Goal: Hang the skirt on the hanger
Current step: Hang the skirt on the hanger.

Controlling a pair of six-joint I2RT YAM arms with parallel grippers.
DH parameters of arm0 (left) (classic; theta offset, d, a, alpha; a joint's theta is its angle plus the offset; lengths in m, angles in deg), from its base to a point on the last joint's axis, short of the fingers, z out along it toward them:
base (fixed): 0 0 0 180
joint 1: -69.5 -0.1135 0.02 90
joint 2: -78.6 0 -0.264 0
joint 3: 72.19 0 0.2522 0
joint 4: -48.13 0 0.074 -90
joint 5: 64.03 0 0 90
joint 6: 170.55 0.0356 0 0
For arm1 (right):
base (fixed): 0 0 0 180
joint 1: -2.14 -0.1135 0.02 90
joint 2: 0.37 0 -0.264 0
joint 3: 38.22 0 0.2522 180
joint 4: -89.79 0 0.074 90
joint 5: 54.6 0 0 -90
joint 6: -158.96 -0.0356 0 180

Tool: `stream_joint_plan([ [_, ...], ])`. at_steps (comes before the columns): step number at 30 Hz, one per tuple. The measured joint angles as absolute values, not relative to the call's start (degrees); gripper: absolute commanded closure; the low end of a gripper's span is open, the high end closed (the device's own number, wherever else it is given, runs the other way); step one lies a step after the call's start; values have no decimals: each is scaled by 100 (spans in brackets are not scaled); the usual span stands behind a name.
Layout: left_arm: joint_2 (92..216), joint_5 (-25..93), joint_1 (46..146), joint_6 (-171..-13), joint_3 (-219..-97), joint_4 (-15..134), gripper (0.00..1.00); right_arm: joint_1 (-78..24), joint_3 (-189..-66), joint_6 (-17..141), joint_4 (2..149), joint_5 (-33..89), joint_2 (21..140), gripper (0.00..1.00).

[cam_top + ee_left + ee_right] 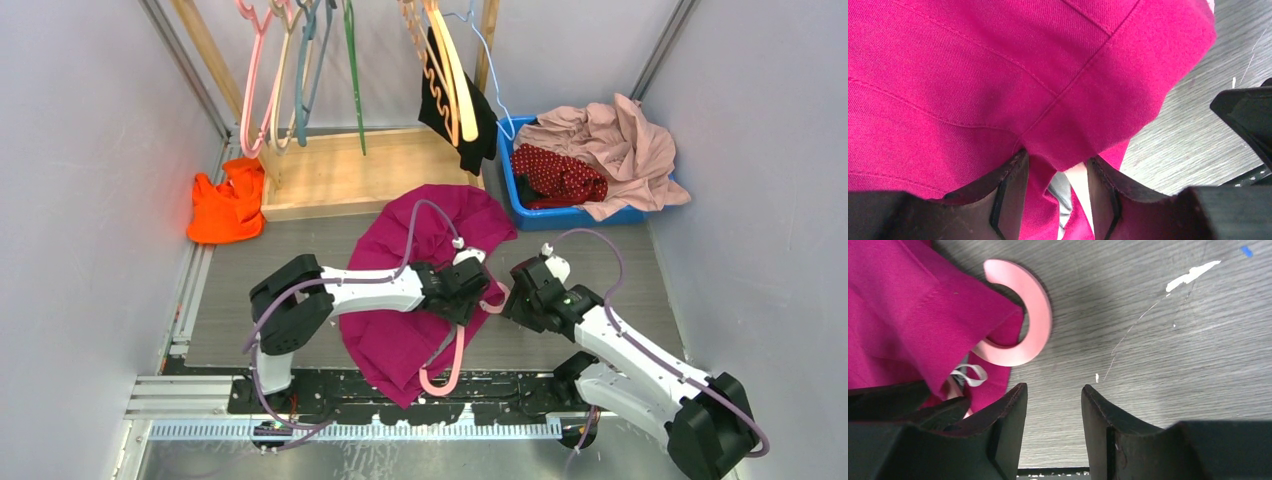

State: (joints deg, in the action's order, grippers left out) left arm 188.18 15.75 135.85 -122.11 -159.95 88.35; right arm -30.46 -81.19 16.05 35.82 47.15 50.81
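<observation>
I start with the bench (620,270), since everything I am working with rests on it. Spread across its middle is the magenta garment (390,345), a plain piece lying rumpled in loose folds.

At the far right corner stands the blue bin (506,165) with the pale pink garment (620,150) heaped over its rim. The skirt (560,175), dark red with white dots, sits inside that bin beside the pink heap, well apart from both arms. I judge it has not been picked up yet.

The hanger (458,360) lies on the bench tangled with the magenta garment: one thin pink arm sticks out at the near edge. In the right wrist view its round hook (1040,315) pokes from under a magenta fold. It looks occupied, so I would need to free it before the skirt can go on.

My left fingers (1058,185) are narrowed around a magenta fold, with a pale strip showing in the gap. I cannot tell whether they are actually clamping. My right fingers (1054,410) stand partly apart over bare bench just beside the hook, with nothing between them, probably placed to steady or take it.
</observation>
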Motion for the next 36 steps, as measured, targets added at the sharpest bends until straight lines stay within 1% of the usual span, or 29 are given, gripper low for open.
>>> stream_joint_plan([
  [6, 18718, 1709, 13489, -12211, -15798, 8623, 53, -3046, -7769, 1385, 3962, 4702, 5135, 45],
  [13, 18600, 1811, 13441, -12211, -15582, 8387, 55, -3046, -7725, 1136, 4605, 4689, 5747, 45],
  [17, 18499, 1864, 13421, -12213, -15398, 8177, 55, -3046, -7725, 1031, 4749, 4776, 5822, 44],
  [20, 18443, 1890, 13417, -12224, -15302, 8072, 55, -3046, -7826, 1007, 4758, 4857, 6012, 44],
  [24, 18394, 1936, 13399, -12233, -15199, 7946, 55, -3046, -7898, 961, 4957, 4956, 6228, 47],
  [27, 18344, 1969, 13386, -12235, -15103, 7838, 55, -3046, -7675, 788, 5350, 5015, 6069, 47],
  [32, 18185, 2037, 13360, -12272, -14802, 7519, 55, -3046, -7094, 421, 5864, 5179, 5374, 48],
  [36, 18027, 2137, 13338, -12375, -14493, 7222, 55, -3049, -6724, 233, 6153, 5294, 4919, 52],
])
